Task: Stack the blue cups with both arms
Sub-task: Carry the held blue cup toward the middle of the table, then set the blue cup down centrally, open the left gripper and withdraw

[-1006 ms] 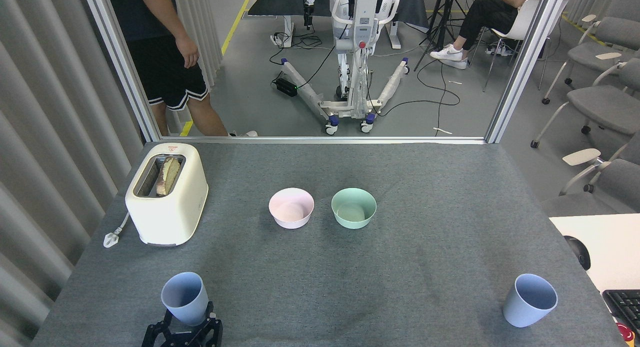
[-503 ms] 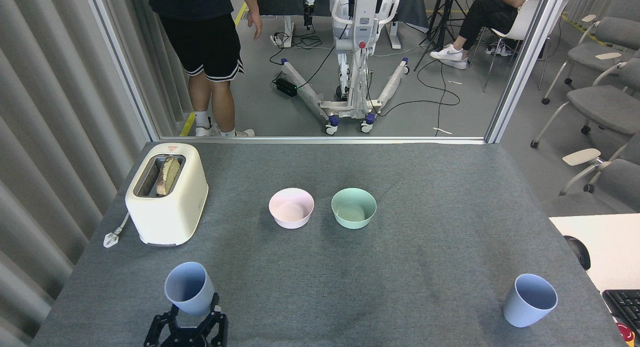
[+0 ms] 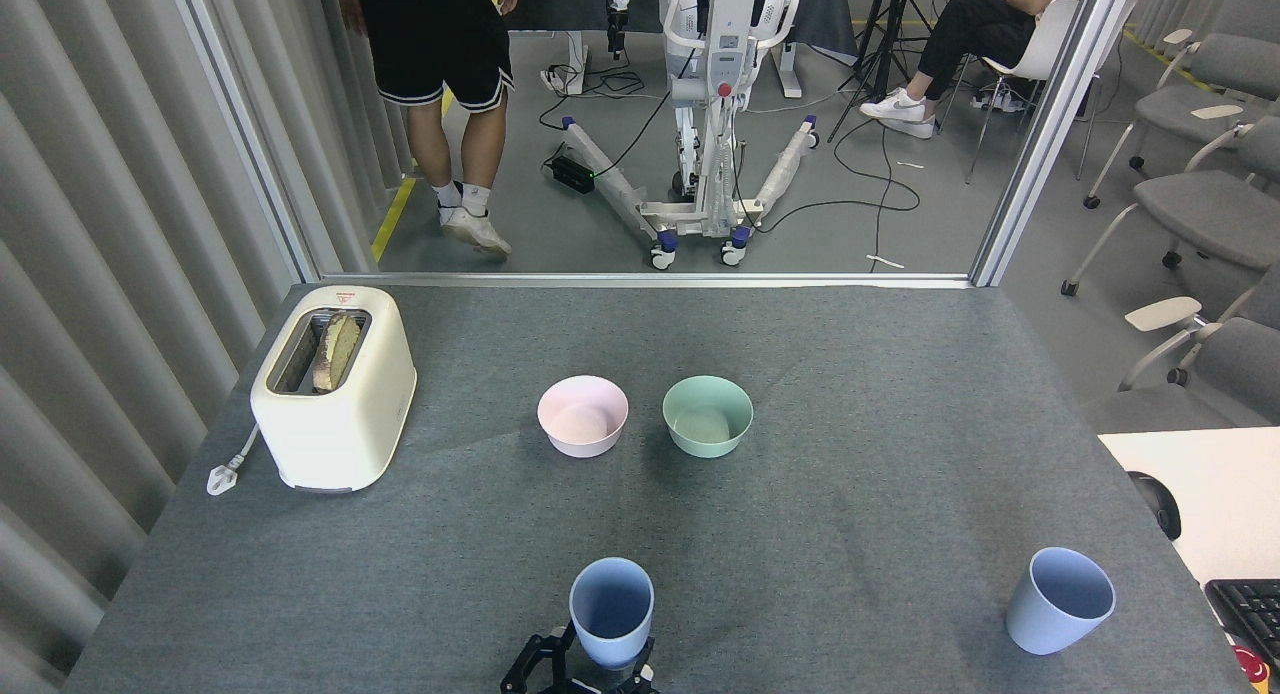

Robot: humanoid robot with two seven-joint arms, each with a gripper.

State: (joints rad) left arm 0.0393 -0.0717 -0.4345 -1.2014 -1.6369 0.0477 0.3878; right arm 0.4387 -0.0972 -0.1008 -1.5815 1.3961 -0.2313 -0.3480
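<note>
Head view: at the bottom centre of the frame the left gripper [image 3: 585,671] is closed around the base of one blue cup [image 3: 611,612], its black fingers [image 3: 528,664] showing on either side of the cup's lower wall. The cup stands upright with its mouth open upward; whether its base touches the grey table [image 3: 850,394] is hard to tell. The second blue cup [image 3: 1058,601] stands alone at the lower right, near the table's right edge, well apart from the first. The right gripper is out of the frame.

In the middle of the frame a pink bowl [image 3: 583,416] and a mint-green bowl [image 3: 707,415] sit side by side. At the left a cream toaster [image 3: 334,387] holds a slice of bread. A person's legs [image 3: 455,124] show at the upper left, beyond the table.
</note>
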